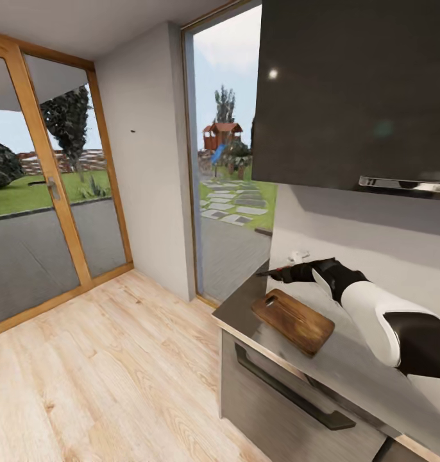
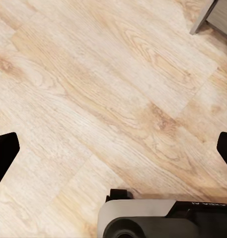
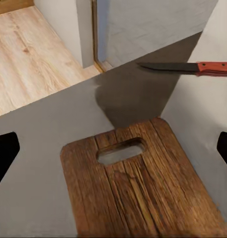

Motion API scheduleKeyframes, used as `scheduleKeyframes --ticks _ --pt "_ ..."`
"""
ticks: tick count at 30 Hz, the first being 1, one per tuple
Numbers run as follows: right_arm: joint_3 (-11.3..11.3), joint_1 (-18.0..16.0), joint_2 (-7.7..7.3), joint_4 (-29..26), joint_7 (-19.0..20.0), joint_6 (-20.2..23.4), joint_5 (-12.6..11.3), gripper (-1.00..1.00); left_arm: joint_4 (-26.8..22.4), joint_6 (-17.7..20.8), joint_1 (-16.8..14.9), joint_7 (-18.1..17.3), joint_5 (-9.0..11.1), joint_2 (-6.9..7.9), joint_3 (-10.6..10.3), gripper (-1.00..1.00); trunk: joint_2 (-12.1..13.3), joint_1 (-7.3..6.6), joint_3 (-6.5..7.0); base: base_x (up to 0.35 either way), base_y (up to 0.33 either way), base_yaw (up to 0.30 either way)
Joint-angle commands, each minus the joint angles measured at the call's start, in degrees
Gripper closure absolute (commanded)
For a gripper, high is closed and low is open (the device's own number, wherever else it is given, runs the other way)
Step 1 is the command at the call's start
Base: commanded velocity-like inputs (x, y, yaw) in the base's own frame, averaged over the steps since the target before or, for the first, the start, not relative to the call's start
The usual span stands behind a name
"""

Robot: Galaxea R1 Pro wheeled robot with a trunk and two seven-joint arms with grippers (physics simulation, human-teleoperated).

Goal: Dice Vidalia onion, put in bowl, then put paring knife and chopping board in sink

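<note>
The knife [image 3: 185, 66] lies flat on the grey desk [image 1: 355, 359] in the upper right of the right wrist view, red handle toward the frame's right edge, dark blade pointing left toward the desk's end. It is apart from the board [image 3: 143, 183], which fills the lower middle of that view, handle slot uppermost, with bare grey between the two. In the head view the board [image 1: 293, 320] sits at centre right near the desk's front edge, and your right claw [image 1: 281, 273] hangs just above it in the picture, close to the white wall, where the dark blade tip pokes out to its left.

The right claw is spread wide: its dark fingertips [image 3: 5, 151] stand at both side edges of the wrist view with nothing between them. The left claw is likewise spread, fingertips [image 2: 5, 148] apart over the wooden floor [image 2: 93, 79]. No onion, sink or bowl is in sight here.

You seem to be lining up on the knife. Take it across the red handle, not the blade, and come straight down so the fingers straddle it squarely; it is slim and may skid on the smooth surface.

Mind your room: the wall is tight beside the knife, the desk's end drops off just past the blade tip, and the dark cupboard [image 1: 355, 90] overhangs above. Open space lies toward the board.
</note>
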Motion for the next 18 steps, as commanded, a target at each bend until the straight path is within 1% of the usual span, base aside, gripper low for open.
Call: scheduleKeyframes --ticks 1,2,3,5,8,10,13,15,16,17,18 --pt "0.2 0.0 -1.04 -0.1 1.4 0.2 0.2 -1.0 0.0 -0.2 0.0 0.0 0.3 0.0 0.0 -1.0 0.0 0.02 -0.02 0.0 0.0 0.004" --pt "0.2 0.0 -1.99 -0.1 2.1 0.2 0.2 -1.0 0.0 -0.2 0.0 0.0 0.3 0.0 0.0 -1.0 0.0 0.02 -0.02 0.0 0.0 0.003" --pt "0.2 0.0 -3.28 -0.2 2.8 0.2 0.2 -1.0 0.0 -0.2 0.0 0.0 0.3 0.0 0.0 -1.0 0.0 0.02 -0.02 0.0 0.0 0.001" --pt "0.3 0.0 -4.81 -0.2 3.5 0.1 0.2 -1.0 0.0 -0.2 0.0 0.0 0.3 0.0 0.0 -1.0 0.0 0.02 -0.02 0.0 0.0 0.0" --pt "0.3 0.0 -5.94 -0.2 5.2 0.1 0.3 -1.0 0.0 -0.2 0.0 0.0 0.3 0.0 0.0 -1.0 0.0 0.02 -0.02 0.0 0.0 0.0" --pt "0.3 0.0 -6.41 -0.2 8.2 0.1 0.4 -1.0 0.0 -0.2 0.0 0.0 0.3 0.0 0.0 -1.0 0.0 0.02 -0.02 0.0 0.0 0.0" --pt "0.3 0.0 -6.54 -0.2 9.2 0.1 0.9 -1.0 0.0 -0.2 0.0 0.0 0.3 0.0 0.0 -1.0 0.0 0.02 -0.02 0.0 0.0 0.0" --pt "0.3 0.0 -6.59 -0.2 9.8 0.1 2.3 -1.0 0.0 -0.2 0.0 0.0 0.3 0.0 0.0 -1.0 0.0 0.02 -0.02 0.0 0.0 0.0" --pt "0.5 0.0 -6.54 -0.2 9.9 0.1 3.5 -1.0 0.0 -0.2 0.0 0.0 0.3 0.0 0.0 -1.0 0.0 0.02 -0.02 0.0 0.0 0.0" --pt "0.5 0.0 -6.5 -0.2 9.9 0.1 4.2 -1.0 0.0 -0.2 0.0 0.0 0.3 0.0 0.0 -1.0 0.0 0.02 -0.02 0.0 0.0 0.0" --pt "0.6 0.0 -6.43 -0.1 10.0 0.1 5.6 -1.0 0.0 -0.2 0.0 0.0 0.3 0.0 0.0 -1.0 0.0 0.02 -0.02 0.0 0.0 0.0"
